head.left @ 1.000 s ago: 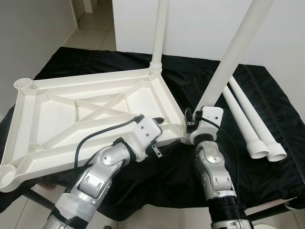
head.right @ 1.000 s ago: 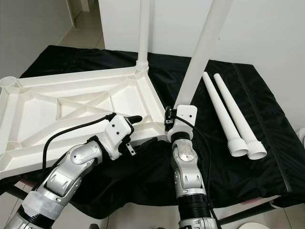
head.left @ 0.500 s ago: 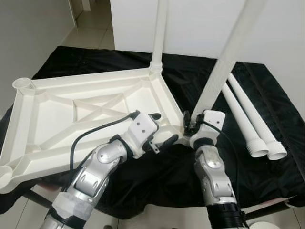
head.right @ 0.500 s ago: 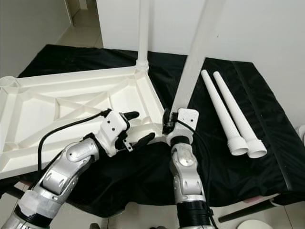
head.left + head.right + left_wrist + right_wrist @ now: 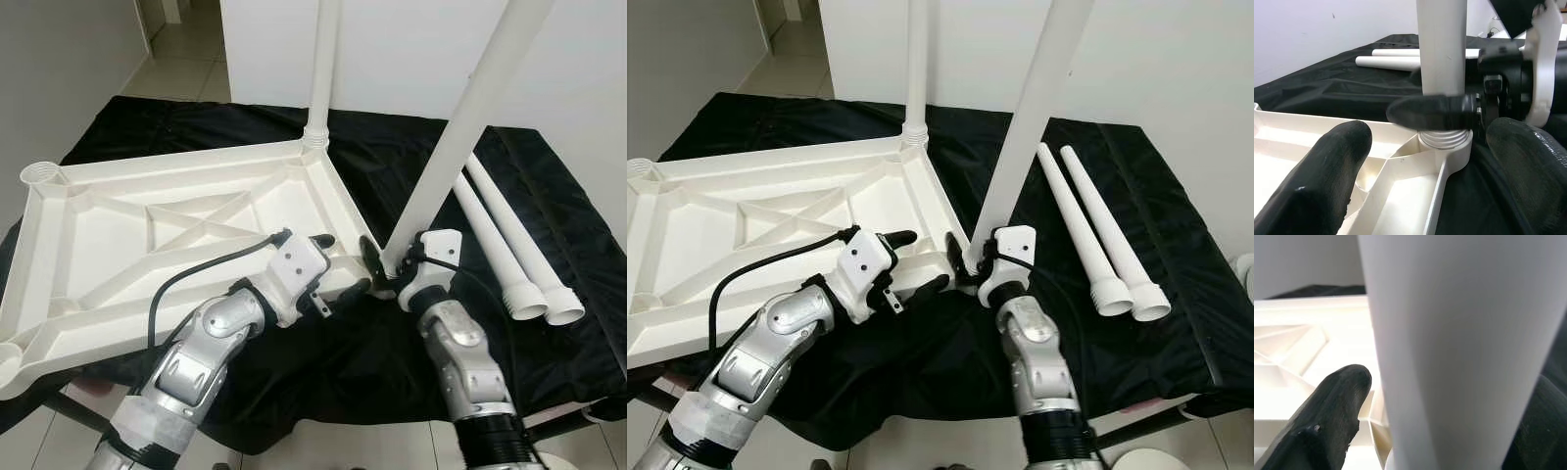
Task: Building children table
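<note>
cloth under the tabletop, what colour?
Plain black cloth, no pattern; the left eye view shows it best, under the white tabletop.

The upturned table top looks like moulded white plastic, smooth with a soft sheen, ribbed on its underside. The standing leg and the corner leg are the same smooth white plastic, and so are the two loose legs, whose wider ends are ridged. The cloth under everything is black fabric, creased and faintly shiny. Both arms are brushed silver metal with white plastic wrist housings. The left gripper and right gripper have matt black fingers with a slightly grainy, rubbery surface. The floor is pale glossy tile.
</note>
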Controlling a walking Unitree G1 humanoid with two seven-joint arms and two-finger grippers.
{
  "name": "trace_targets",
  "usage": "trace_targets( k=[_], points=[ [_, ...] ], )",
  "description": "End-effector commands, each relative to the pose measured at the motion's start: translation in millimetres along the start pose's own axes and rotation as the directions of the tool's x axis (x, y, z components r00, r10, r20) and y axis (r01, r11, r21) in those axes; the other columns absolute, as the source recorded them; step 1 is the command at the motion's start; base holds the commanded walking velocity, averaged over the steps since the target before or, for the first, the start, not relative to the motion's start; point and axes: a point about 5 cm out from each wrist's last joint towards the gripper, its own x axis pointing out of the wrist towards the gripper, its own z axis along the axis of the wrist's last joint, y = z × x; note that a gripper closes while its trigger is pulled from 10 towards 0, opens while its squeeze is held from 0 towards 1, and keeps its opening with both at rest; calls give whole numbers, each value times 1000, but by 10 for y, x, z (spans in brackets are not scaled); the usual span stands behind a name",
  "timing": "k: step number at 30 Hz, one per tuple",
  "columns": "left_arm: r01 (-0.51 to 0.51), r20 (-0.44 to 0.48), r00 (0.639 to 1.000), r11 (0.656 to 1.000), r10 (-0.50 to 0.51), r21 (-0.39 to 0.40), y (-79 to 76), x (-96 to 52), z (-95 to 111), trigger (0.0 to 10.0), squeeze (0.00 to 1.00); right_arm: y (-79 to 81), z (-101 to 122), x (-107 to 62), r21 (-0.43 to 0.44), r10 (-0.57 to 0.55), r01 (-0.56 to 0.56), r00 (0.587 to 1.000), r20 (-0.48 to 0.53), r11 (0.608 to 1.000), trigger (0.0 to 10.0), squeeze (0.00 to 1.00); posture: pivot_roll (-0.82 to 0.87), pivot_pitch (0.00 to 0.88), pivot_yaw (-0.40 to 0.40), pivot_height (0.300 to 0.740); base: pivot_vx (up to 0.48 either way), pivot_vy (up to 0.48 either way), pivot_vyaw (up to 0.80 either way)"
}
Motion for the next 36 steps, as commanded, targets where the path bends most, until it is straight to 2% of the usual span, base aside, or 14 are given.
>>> trace_targets(
  k=[1, 5, 13, 14, 15, 16, 17, 18, 20, 21, 31, 32, 36],
  points=[
    [49, -3, 999, 999, -48, 7, -47, 30, -4, 10000, 0, -5, 3, 24, -20, 79, -79, 997, 3, 997, 10000, 0, 3, 53, -29, 740, 0, 0, 0],
    [65, -2, 998, 998, -65, 4, -62, 52, -5, 10000, 0, -40, -19, 62, -88, 189, -192, 981, -35, 978, 10000, 0, 0, 48, -27, 740, 0, 0, 0],
    [77, -5, 997, 997, -77, 7, -91, 58, -9, 10000, 0, -101, -32, 108, -116, 266, -272, 962, -68, 955, 10000, 0, 5, 38, -29, 740, 0, 0, 0],
    [76, -7, 997, 997, -75, 4, -94, 52, -12, 10000, 0, -136, -47, 110, -123, 268, -277, 960, -82, 953, 9059, 0, 8, 36, -31, 740, 0, 0, 0],
    [75, -9, 997, 997, -75, 2, -98, 47, -14, 10000, 0, -163, -60, 108, -127, 268, -279, 959, -94, 952, 7176, 0, 8, 36, -31, 740, 0, 0, 0],
    [74, -11, 997, 997, -74, 1, -101, 42, -18, 10000, 0, -189, -73, 104, -125, 269, -280, 958, -100, 952, 4824, 0, 13, 36, -35, 740, 0, 0, 0],
    [74, -12, 997, 997, -74, 0, -103, 40, -21, 10000, 0, -205, -82, 101, -122, 270, -282, 957, -104, 952, 4824, 0, 13, 36, -35, 740, 0, 0, 0],
    [74, -13, 997, 997, -74, 1, -107, 38, -22, 10000, 0, -214, -90, 97, -123, 273, -286, 956, -110, 950, 3216, 0, 14, 34, -36, 740, 0, 0, 0],
    [74, -13, 997, 997, -74, 1, -107, 39, -24, 10000, 0, -224, -97, 100, -125, 280, -293, 954, -112, 948, 3216, 0, 15, 34, -36, 740, 0, 0, 0],
    [75, -14, 997, 997, -75, 1, -113, 38, -24, 10000, 0, -236, -115, 93, -114, 282, -295, 952, -120, 949, 0, 0, 15, 32, -36, 740, 0, 0, 0],
    [79, -12, 997, 997, -79, -1, -125, 49, -26, 10000, 0, -281, -174, 67, -86, 276, -288, 952, -131, 954, 0, 0, 10, 24, -41, 740, 0, 0, 0],
    [81, -13, 997, 997, -81, -1, -131, 48, -30, 10000, 0, -280, -176, 68, -74, 263, -274, 956, -129, 959, 10000, 0, 8, 22, -42, 740, 0, 0, 0],
    [80, -13, 997, 997, -80, -5, -137, 52, -35, 10000, 0, -303, -189, 95, -20, 182, -186, 974, -134, 982, 10000, 0, 4, 21, -46, 740, 0, 0, 0]
  ],
)
